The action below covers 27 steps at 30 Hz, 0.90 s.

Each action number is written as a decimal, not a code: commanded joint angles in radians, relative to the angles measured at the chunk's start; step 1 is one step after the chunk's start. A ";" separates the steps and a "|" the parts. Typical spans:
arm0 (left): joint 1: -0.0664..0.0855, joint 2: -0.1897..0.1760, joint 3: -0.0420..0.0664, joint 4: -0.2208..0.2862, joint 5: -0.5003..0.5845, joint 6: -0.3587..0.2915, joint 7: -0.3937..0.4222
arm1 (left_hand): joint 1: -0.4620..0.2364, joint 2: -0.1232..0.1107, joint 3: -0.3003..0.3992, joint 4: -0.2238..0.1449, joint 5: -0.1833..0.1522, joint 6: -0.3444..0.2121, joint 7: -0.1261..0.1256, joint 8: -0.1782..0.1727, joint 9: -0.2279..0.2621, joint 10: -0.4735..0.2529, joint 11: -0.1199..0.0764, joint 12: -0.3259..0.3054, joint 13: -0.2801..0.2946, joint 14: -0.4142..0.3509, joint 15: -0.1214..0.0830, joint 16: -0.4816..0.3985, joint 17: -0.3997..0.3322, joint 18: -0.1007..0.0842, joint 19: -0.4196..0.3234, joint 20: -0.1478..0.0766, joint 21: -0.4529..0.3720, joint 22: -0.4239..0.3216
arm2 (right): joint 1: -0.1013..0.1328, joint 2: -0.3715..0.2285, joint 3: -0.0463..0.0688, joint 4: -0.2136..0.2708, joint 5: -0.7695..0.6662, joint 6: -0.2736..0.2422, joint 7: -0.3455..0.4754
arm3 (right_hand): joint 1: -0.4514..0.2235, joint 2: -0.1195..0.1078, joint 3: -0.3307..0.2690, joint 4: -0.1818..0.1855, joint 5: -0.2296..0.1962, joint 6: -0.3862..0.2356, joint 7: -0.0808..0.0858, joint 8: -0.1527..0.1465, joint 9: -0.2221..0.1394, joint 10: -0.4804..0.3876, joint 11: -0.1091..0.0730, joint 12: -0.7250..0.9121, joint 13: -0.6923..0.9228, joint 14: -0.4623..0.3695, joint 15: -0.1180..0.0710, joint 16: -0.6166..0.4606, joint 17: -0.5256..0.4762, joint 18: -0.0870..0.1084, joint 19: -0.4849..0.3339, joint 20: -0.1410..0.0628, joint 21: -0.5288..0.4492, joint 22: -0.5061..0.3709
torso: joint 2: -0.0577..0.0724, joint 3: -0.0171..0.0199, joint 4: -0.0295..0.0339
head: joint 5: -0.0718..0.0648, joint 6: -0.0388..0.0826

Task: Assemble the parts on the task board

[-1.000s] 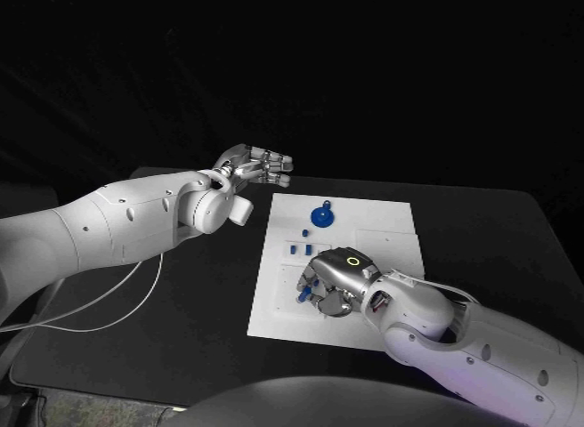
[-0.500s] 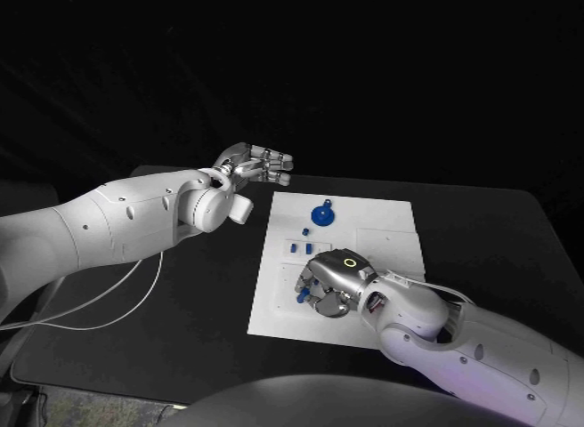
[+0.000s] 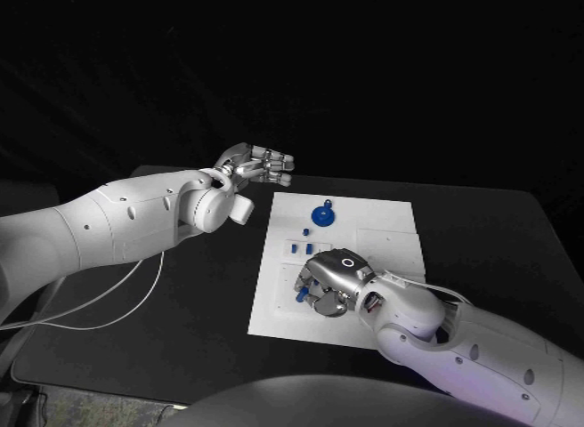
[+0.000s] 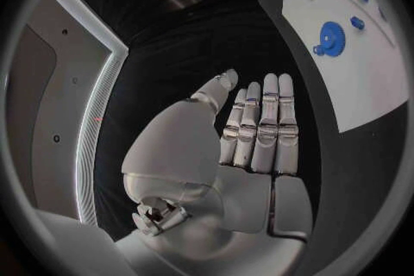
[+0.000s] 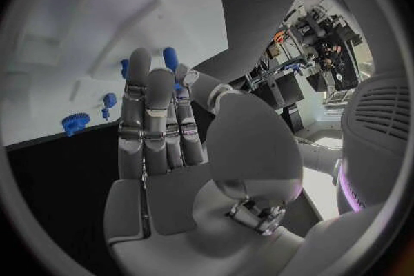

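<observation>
Resting on: the black counter (image 3: 498, 240) carries the white task board (image 3: 369, 233), which lies flat in the middle between the two arms.
Right hand: the right hand (image 3: 328, 285) sits low over the near half of the task board, palm down, its fingers (image 5: 147, 107) bunched close together and stretched toward the board.
Right hold: a small blue part (image 5: 170, 56) shows just past the fingertips, with more blue between the fingers and the thumb; the hand pinches it.
Same part from above: a bit of blue (image 3: 301, 291) peeks out at the hand's left edge, held above the board.
Left hand: the left hand (image 3: 254, 165) hangs in the air beyond the board's far left corner, well apart from the parts, above the counter's far edge.
Left fingers: the fingers (image 4: 263, 124) stand straight and side by side with the thumb set off from them, holding nothing.
Blue gear: a round blue gear part (image 3: 321, 215) sits on the far half of the board, clear of both hands; the left wrist view shows it too (image 4: 331, 35).
Small parts: a few little blue pieces (image 3: 306, 233) lie on the board between the gear and the right hand.
Cable: a white cable (image 3: 112, 307) loops over the counter beneath the left arm.
</observation>
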 commanded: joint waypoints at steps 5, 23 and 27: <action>0.000 0.004 0.001 0.001 0.002 0.016 0.010 | 0.001 0.000 0.001 0.005 -0.003 0.000 0.000 -0.002 0.000 -0.003 -0.001 0.004 0.001 -0.006 -0.002 -0.002 0.001 -0.005 0.009 0.000 -0.006 -0.001 | -0.001 0.002 -0.001 -0.006 -0.029 0.025 -0.021 | -0.003 0.009 0.001 -0.005 0.006 0.009 0.001 0.007 0.001 0.039 -0.033 0.007 0.004 0.000 -0.004 -0.004 0.002 0.016 0.001 -0.005 -0.007 0.001 | -0.001 0.0001 -0.0011 | 0.000 -0.001; 0.000 0.004 0.001 0.000 0.002 0.017 0.010 | 0.000 0.000 0.001 0.006 -0.003 -0.002 0.001 -0.002 0.000 -0.004 -0.001 0.004 0.001 -0.007 -0.002 -0.003 0.001 -0.005 0.008 0.001 -0.007 -0.004 | -0.001 0.010 -0.004 -0.012 -0.043 0.052 -0.032 | -0.005 0.010 0.001 -0.009 0.006 0.008 0.001 0.006 0.001 0.038 -0.032 0.007 0.004 0.000 -0.004 -0.006 0.002 0.015 0.001 -0.006 -0.011 0.005 | 0.000 0.0004 -0.0010 | -0.001 -0.004; 0.000 0.005 0.001 0.001 0.002 0.017 0.009 | 0.000 0.000 0.001 0.006 -0.003 -0.002 0.001 -0.002 0.000 -0.004 -0.001 0.004 0.001 -0.007 -0.002 -0.003 0.001 -0.005 0.008 0.001 -0.007 -0.004 | -0.001 0.017 -0.012 -0.015 -0.044 0.054 -0.031 | -0.006 0.010 0.000 -0.009 0.006 0.008 0.001 0.006 0.001 0.037 -0.032 0.006 0.004 0.000 -0.003 -0.006 0.002 0.015 0.000 -0.006 -0.011 0.006 | 0.000 0.0009 0.0005 | -0.002 -0.006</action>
